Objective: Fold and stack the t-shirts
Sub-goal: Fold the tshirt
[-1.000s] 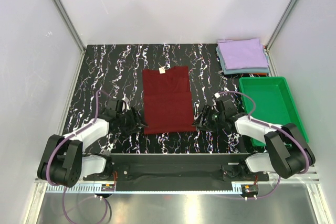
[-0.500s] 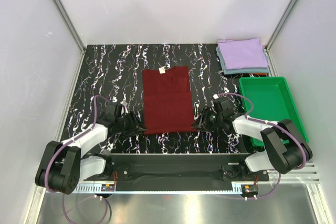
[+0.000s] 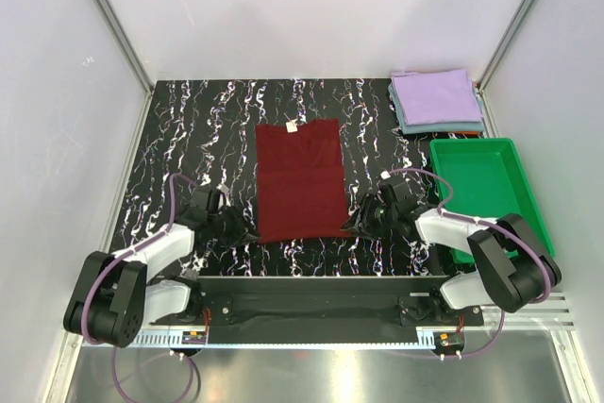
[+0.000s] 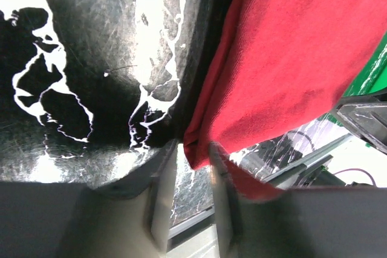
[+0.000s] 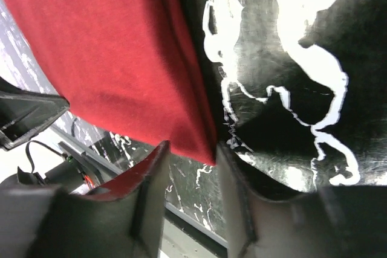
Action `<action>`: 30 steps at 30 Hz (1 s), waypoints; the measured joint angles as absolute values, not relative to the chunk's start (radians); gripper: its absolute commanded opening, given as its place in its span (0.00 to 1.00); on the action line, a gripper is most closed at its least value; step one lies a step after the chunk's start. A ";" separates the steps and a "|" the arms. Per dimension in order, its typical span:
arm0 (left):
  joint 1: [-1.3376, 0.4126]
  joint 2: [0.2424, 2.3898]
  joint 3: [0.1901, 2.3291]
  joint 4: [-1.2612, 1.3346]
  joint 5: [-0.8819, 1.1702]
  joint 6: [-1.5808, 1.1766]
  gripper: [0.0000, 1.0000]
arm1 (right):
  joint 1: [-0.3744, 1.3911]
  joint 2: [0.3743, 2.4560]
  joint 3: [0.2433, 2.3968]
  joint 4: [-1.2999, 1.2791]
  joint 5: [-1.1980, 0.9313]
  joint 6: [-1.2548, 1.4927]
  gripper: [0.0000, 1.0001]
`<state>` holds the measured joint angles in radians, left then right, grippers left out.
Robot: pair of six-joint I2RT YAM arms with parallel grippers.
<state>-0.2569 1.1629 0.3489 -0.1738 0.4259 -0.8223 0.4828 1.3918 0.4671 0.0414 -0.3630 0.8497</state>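
The dark maroon t-shirt point(image 3: 300, 179) lies flat in a long narrow fold at the table's middle, with its white neck label point(image 3: 292, 125) at the far end. My left gripper point(image 3: 247, 230) is low at the shirt's near left corner. In the left wrist view the gripper point(image 4: 192, 156) is open and the shirt corner point(image 4: 199, 143) lies between its fingertips. My right gripper point(image 3: 351, 226) is at the near right corner. In the right wrist view the gripper point(image 5: 190, 152) is open around that corner point(image 5: 196, 140). The folded lavender t-shirt point(image 3: 434, 94) lies on a grey-blue one point(image 3: 408, 124) at the back right.
A green plastic tray point(image 3: 517, 197) stands at the right, just behind my right arm. The black marbled tabletop point(image 3: 198, 139) is walled in by white panels on the left, back and right. The arms' base rail point(image 3: 311, 294) runs along the near edge.
Both grippers have dropped lower and slid toward the shirt's near corners, so that each now straddles a corner. The shirt has not moved.
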 measured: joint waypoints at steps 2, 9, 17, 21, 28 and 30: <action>-0.259 1.172 0.343 -0.170 0.424 -0.824 0.07 | 0.485 1.400 0.467 0.041 -0.359 0.855 0.20; -0.260 1.144 0.341 -0.204 0.425 -0.827 0.00 | 0.493 1.379 0.458 -0.019 -0.316 0.860 0.00; -0.278 0.988 0.366 -0.338 0.422 -0.839 0.00 | 0.525 1.192 0.427 -0.134 -0.289 0.857 0.00; -0.279 0.959 0.413 -0.400 0.419 -0.839 0.00 | 0.535 1.131 0.436 -0.189 -0.274 0.857 0.00; -0.281 0.969 0.638 -0.555 0.378 -0.808 0.00 | 0.538 1.087 0.595 -0.359 -0.216 0.839 0.00; -0.281 1.005 0.748 -0.584 0.357 -0.789 0.00 | 0.538 1.090 0.665 -0.397 -0.191 0.825 0.00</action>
